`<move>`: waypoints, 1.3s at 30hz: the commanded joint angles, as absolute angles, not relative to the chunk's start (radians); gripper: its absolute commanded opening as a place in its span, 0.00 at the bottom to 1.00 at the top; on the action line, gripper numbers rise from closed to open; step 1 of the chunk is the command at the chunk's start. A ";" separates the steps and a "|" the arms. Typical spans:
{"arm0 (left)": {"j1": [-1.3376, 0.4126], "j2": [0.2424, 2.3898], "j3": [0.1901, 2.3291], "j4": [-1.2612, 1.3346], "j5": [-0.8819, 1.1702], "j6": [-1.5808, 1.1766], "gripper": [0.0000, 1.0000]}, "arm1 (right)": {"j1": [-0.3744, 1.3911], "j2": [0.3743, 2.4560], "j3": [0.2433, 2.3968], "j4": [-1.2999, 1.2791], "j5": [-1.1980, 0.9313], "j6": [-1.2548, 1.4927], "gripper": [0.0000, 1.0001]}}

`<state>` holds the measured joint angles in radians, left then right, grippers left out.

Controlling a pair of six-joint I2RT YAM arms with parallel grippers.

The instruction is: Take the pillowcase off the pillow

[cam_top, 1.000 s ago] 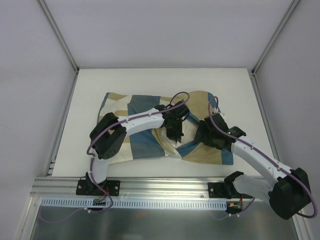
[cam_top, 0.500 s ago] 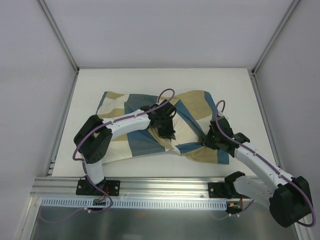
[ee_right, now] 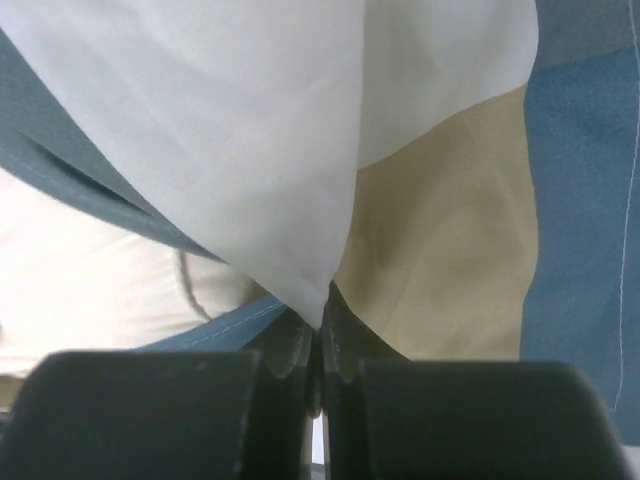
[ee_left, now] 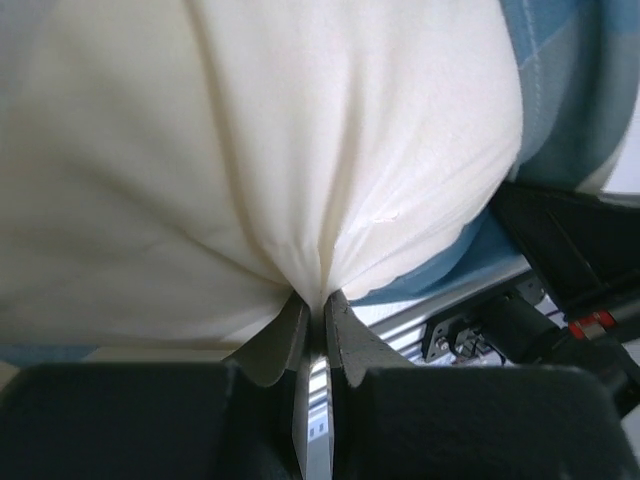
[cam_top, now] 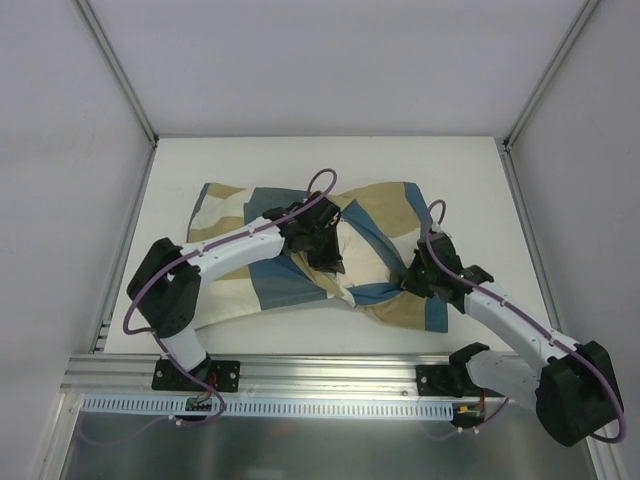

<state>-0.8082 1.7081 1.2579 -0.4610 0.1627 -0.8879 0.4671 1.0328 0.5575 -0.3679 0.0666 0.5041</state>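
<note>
White worktop (cam_top: 450, 170) carries checked pillowcase (cam_top: 285, 285), mid-surface, bunched at centre. Left jaws pinched tight on cream pillow (ee_left: 250, 150) fabric; right jaws clamped on pillowcase fold near its right end.

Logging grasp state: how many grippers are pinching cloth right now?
2. The left gripper is shut on the cream pillow at the bundle's middle. The right gripper is shut on the checked pillowcase near its right end. Neither is hidden.

Reaching inward, dipped low, pinching tight with left end effector (ee_left: 317, 300) and right end effector (ee_right: 322, 318), tips angled toward each other.
</note>
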 commanded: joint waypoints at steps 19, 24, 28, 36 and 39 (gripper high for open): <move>-0.842 1.600 1.298 -0.491 0.235 -0.881 0.00 | 0.462 0.936 0.440 -0.337 0.034 0.503 0.79; -0.916 1.718 1.410 -0.529 0.180 -0.870 0.15 | 0.460 0.884 0.400 -0.344 0.025 0.540 0.73; -0.969 1.790 1.518 -0.598 0.103 -0.842 0.62 | 0.462 0.917 0.399 -0.330 0.015 0.543 0.56; -1.025 1.885 1.623 -0.673 0.047 -0.825 0.75 | 0.462 0.893 0.347 -0.194 -0.067 0.600 0.01; -1.038 1.908 1.632 -0.678 0.052 -0.827 0.75 | 0.462 0.882 0.334 -0.173 -0.080 0.624 0.01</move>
